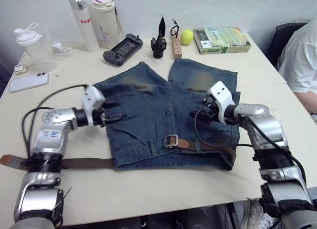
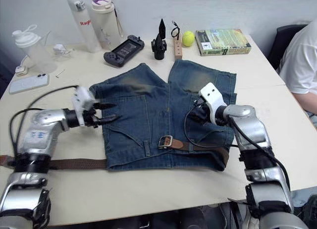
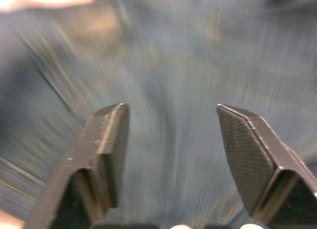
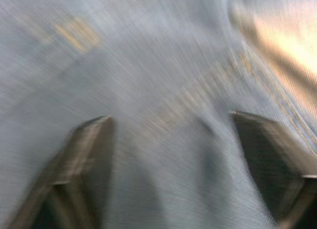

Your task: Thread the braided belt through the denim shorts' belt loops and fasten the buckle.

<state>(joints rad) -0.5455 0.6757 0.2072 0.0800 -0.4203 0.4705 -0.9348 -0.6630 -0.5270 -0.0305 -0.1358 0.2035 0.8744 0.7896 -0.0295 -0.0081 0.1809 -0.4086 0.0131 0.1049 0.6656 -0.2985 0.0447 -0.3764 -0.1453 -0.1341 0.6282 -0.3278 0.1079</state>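
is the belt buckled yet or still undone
Undone. The buckle lies on the denim shorts waistband with no strap through it, and the braided belt's other end trails across the table past the shorts' left edge.

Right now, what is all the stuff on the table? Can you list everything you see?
denim shorts: one, faded blue, flat in the middle of the table
braided belt: one, dark brown, along the waistband, its long end trailing out to the robot's left
buckle: one, silver, on the waistband
bottles: two, white, far edge
shaker cup: one, clear, far left
phone: one, white, left edge
game controller: one, black, behind the shorts
tennis ball: one, yellow, far edge
book: one, green, beside the ball
person: one, white shirt, at the robot's right
left gripper: open, over the shorts
right gripper: open, over the shorts
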